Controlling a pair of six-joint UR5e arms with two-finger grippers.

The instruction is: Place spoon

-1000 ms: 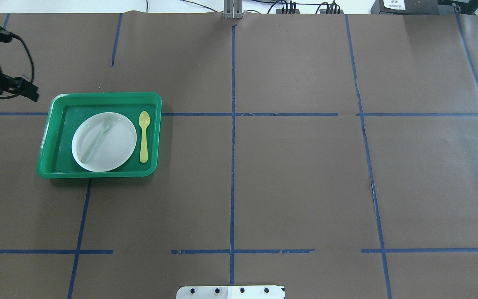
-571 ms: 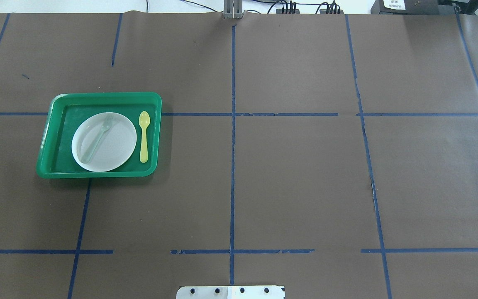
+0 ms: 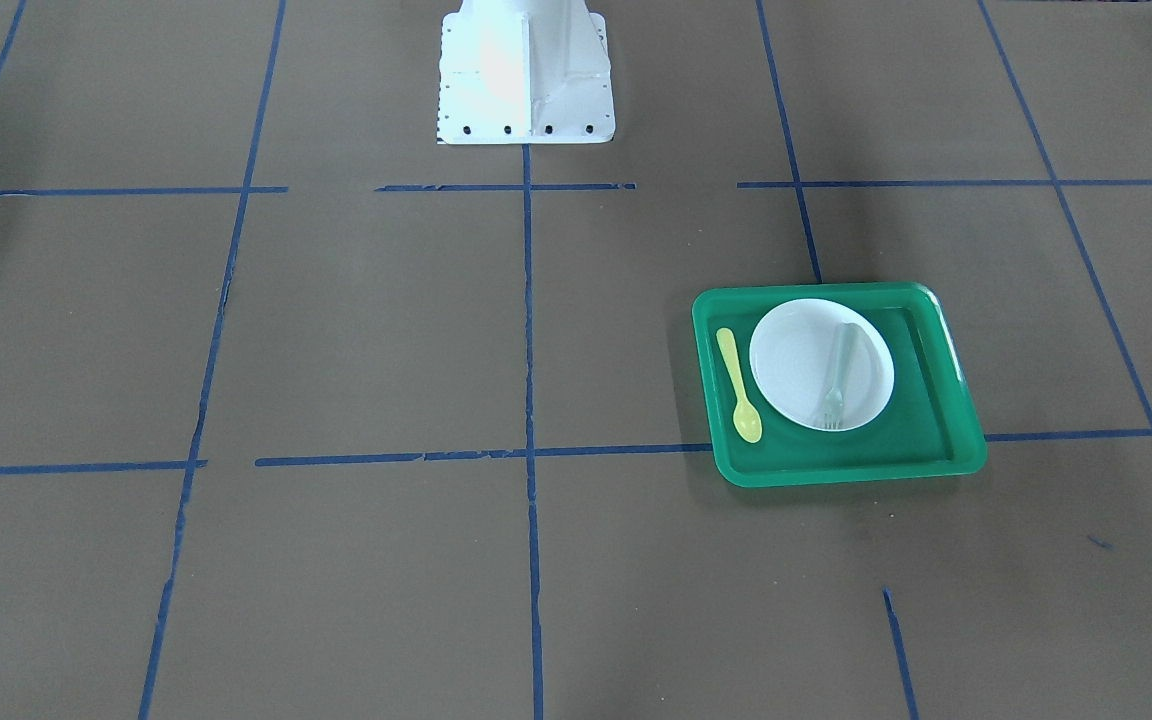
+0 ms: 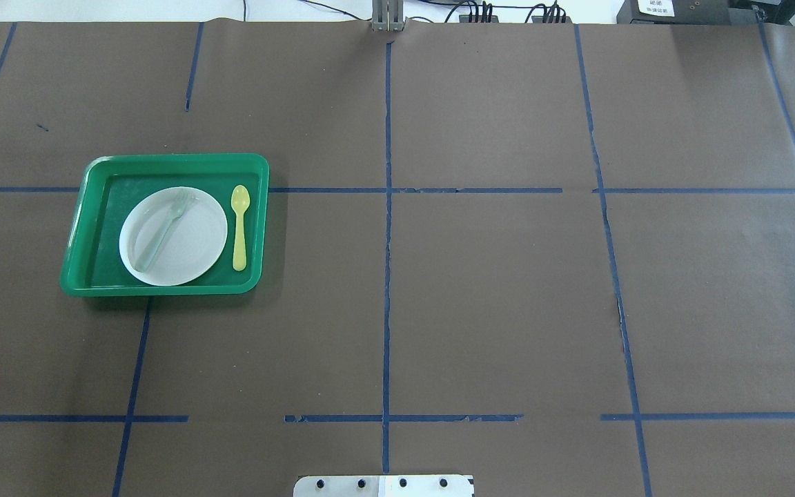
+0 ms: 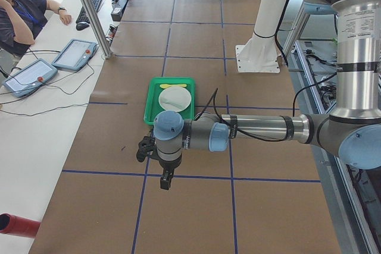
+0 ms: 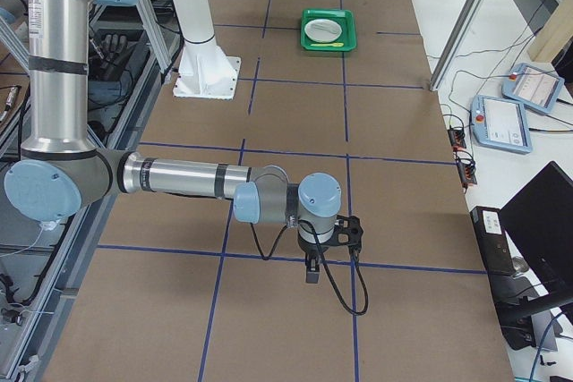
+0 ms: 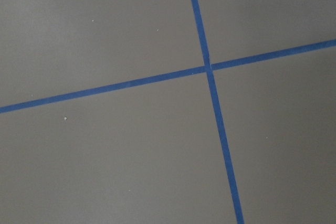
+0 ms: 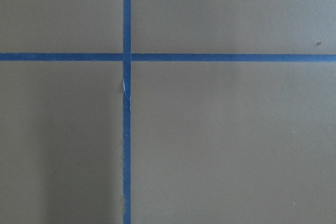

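Observation:
The yellow spoon (image 4: 239, 228) lies flat on the floor of the green tray (image 4: 163, 160), just right of the white plate (image 4: 190, 245), bowl end toward the far side. It also shows in the front-facing view (image 3: 739, 385). A pale fork (image 4: 161, 233) lies on the plate. My left gripper (image 5: 166, 180) shows only in the exterior left view, hanging over bare table short of the tray; I cannot tell whether it is open or shut. My right gripper (image 6: 311, 272) shows only in the exterior right view, far from the tray; its state cannot be told either.
Brown paper with blue tape lines covers the table (image 4: 494, 290). The robot's white base (image 3: 524, 70) stands at the table's near edge. An operator (image 5: 21, 13) sits at a side desk with tablets. Both wrist views show only paper and tape crossings.
The left arm, at the overhead view's left edge one second ago, has moved out of that view. The spoon, fork, plate and tray have not moved.

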